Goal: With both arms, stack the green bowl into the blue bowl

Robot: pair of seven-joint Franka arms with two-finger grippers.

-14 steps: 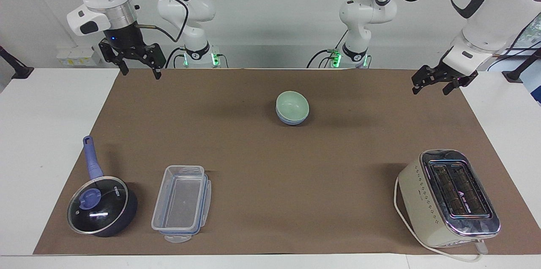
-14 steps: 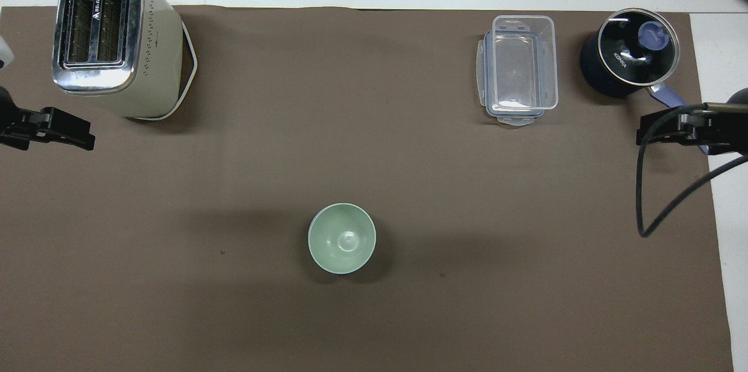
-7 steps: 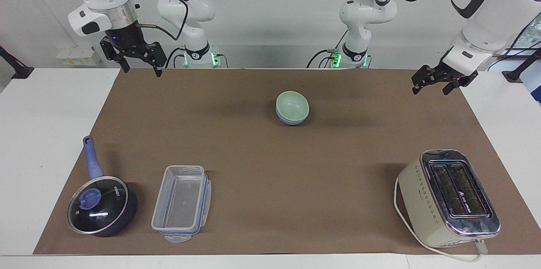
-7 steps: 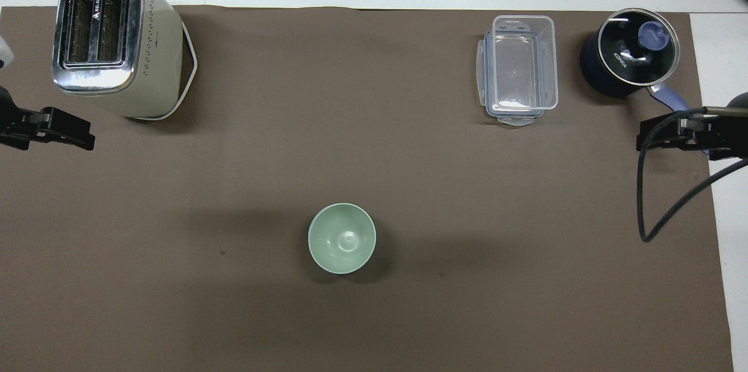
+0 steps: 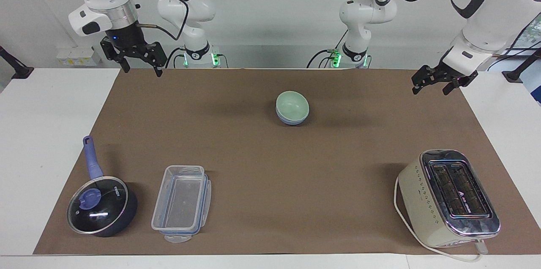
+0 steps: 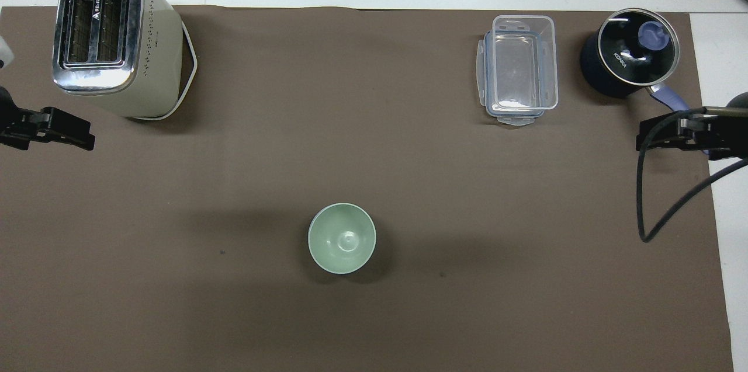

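The green bowl (image 5: pixel 291 104) sits nested in the blue bowl (image 5: pixel 290 121) on the brown mat, midway between the arms and near the robots. In the overhead view only the green bowl (image 6: pixel 342 237) shows; the blue bowl is hidden under it. My right gripper (image 5: pixel 141 72) is open and empty, raised over the mat's corner at the right arm's end, and also shows in the overhead view (image 6: pixel 646 137). My left gripper (image 5: pixel 430 91) is open and empty over the mat's edge at the left arm's end, seen in the overhead view too (image 6: pixel 82 137). Both are well apart from the bowls.
A cream toaster (image 5: pixel 448 197) stands far from the robots at the left arm's end. A clear plastic container (image 5: pixel 181 202) and a dark blue lidded saucepan (image 5: pixel 101 205) stand far from the robots at the right arm's end. The brown mat (image 5: pixel 270 176) covers the table.
My right gripper has barely moved. The left gripper and the stacked bowls have not moved.
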